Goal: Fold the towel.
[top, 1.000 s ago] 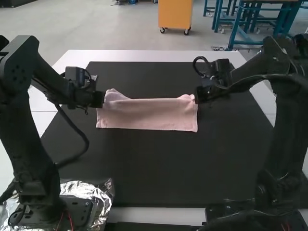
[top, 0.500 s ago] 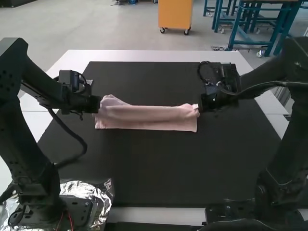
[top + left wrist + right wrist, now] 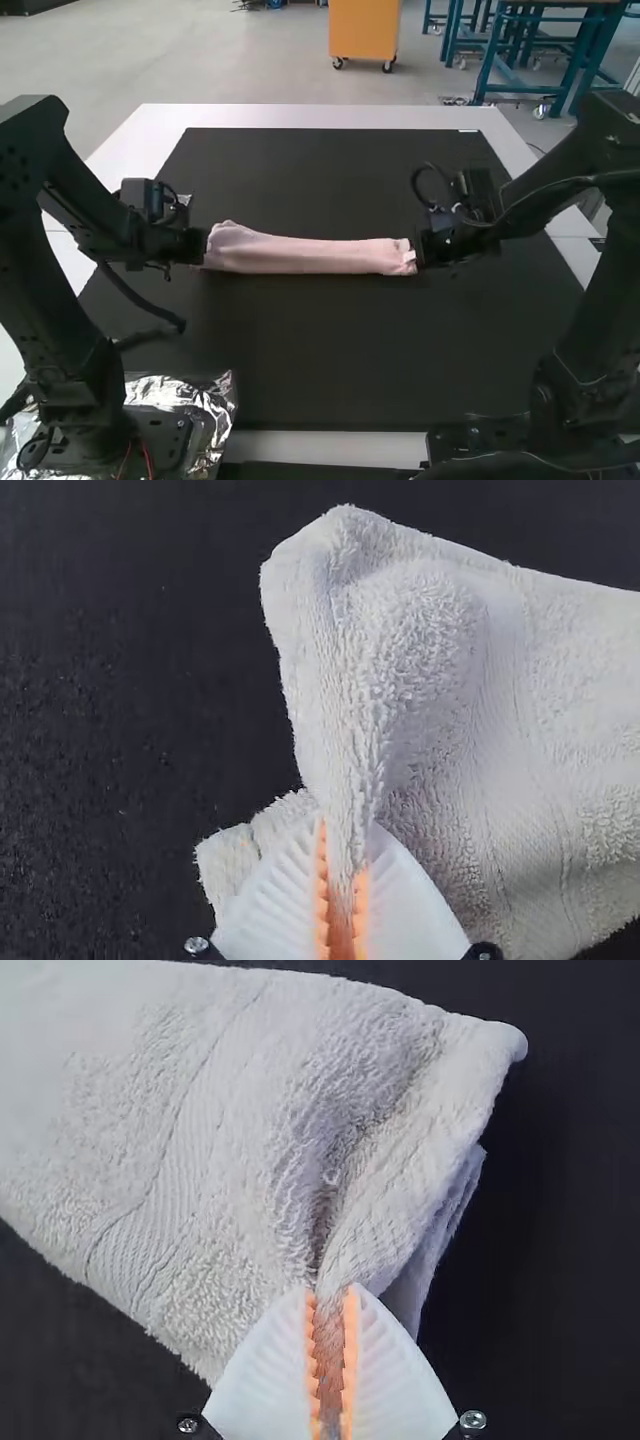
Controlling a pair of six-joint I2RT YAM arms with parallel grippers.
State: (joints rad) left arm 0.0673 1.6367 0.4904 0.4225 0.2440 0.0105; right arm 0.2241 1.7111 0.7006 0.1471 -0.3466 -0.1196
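Note:
The pink towel [image 3: 310, 255] lies as a narrow folded strip across the dark mat. At its left end is my left gripper [image 3: 202, 247], and at its right end my right gripper [image 3: 420, 248]. In the left wrist view, my left gripper [image 3: 342, 890] is shut on a pinched ridge of the towel [image 3: 420, 670], near its end. My right gripper [image 3: 330, 1360] in the right wrist view pinches a gathered edge of the towel [image 3: 230, 1140] between its orange pads. Layers overlap beside both grips.
The dark mat [image 3: 370, 350] covers most of the white table [image 3: 300, 115]. Crumpled foil [image 3: 205, 405] lies around the left arm's base. A dark cable hangs beside the left arm.
Both grippers have come down the mat toward the arm bases, carrying the towel's far edge over. The towel has gone from a wide band to a narrower strip.

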